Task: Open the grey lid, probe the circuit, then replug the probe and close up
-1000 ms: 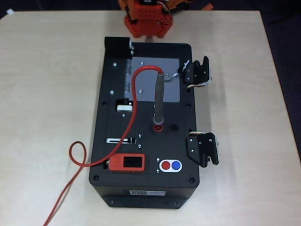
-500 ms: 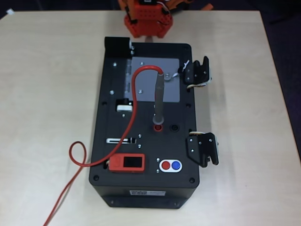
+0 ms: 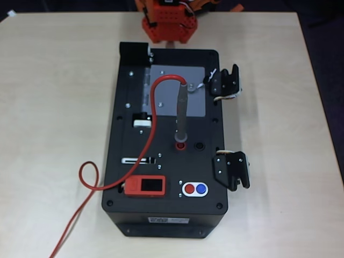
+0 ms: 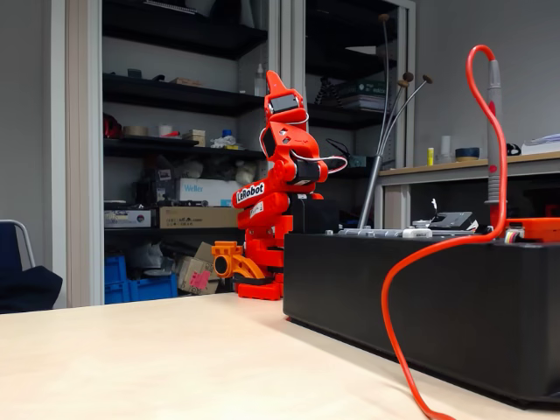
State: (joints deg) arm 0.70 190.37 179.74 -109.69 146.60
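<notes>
One grey lid (image 3: 177, 90) shut, one probe (image 3: 181, 115) plugged upright (red cable (image 3: 152, 115) attached); pincer (image 4: 282, 98) state unclear.

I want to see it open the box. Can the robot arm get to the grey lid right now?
Probably yes. The grey lid lies shut at the box end nearest the arm's base, with nothing on it. The probe stands upright in its socket beyond the lid, so the arm, folded up, need not reach round it.
</notes>
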